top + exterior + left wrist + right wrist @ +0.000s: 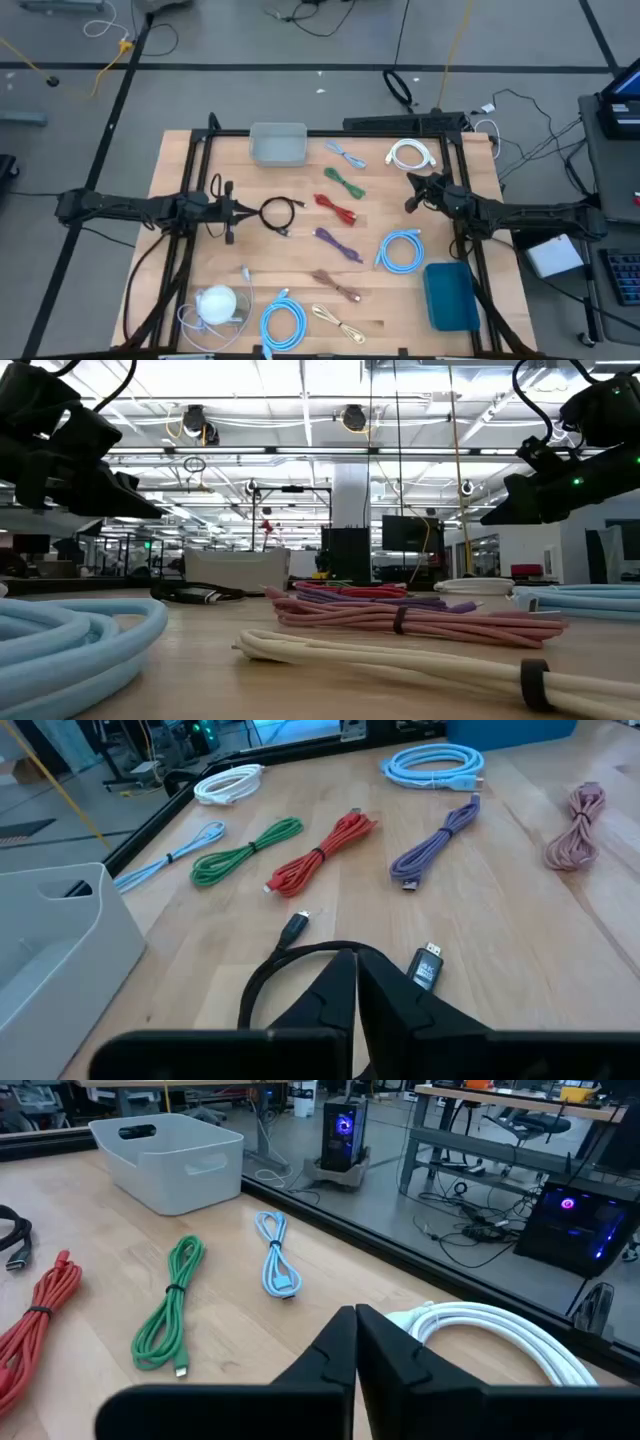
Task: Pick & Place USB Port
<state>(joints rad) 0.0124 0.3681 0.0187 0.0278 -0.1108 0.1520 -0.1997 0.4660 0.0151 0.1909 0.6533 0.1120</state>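
Left gripper (229, 210): closed, empty, beside coiled black cable (279, 214); right gripper (413, 191): closed, empty, near coiled white cable (411, 154)

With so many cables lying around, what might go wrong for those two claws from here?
Both claws are shut, so neither can take anything yet. The left claw sits over the black cable; its loose coil could snag or drag instead of lifting cleanly. The right claw is by the white cable at the table's far edge, where a nudge might push it off. The grey bin sits close to the pale blue cable.
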